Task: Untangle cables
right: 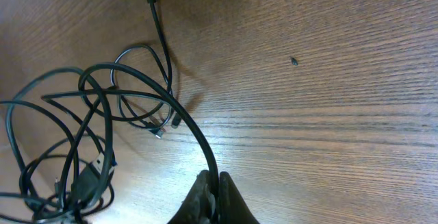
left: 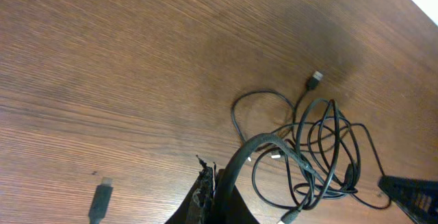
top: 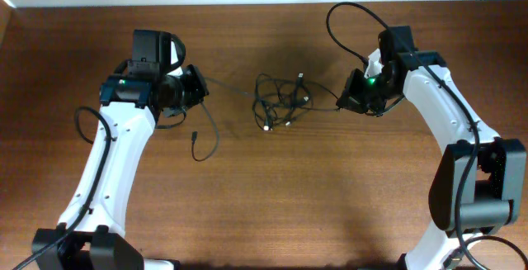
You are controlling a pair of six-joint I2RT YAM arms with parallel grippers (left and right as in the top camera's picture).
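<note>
A tangle of thin black cables (top: 280,101) with small silvery plugs lies at the table's middle. It also shows in the left wrist view (left: 321,159) and the right wrist view (right: 75,142). My left gripper (top: 198,88) is shut on one cable strand (left: 256,145) that runs right into the tangle; its free end with a plug (top: 195,148) hangs down onto the table. My right gripper (top: 353,101) is shut on another cable strand (right: 185,114) leading left into the tangle. Both grippers are held well above the table, on either side of the bunch.
The brown wooden table (top: 330,196) extends to a white wall along the back edge. A loose plug end (left: 100,200) lies near my left gripper. Thicker black robot cables (top: 346,22) loop above the right arm.
</note>
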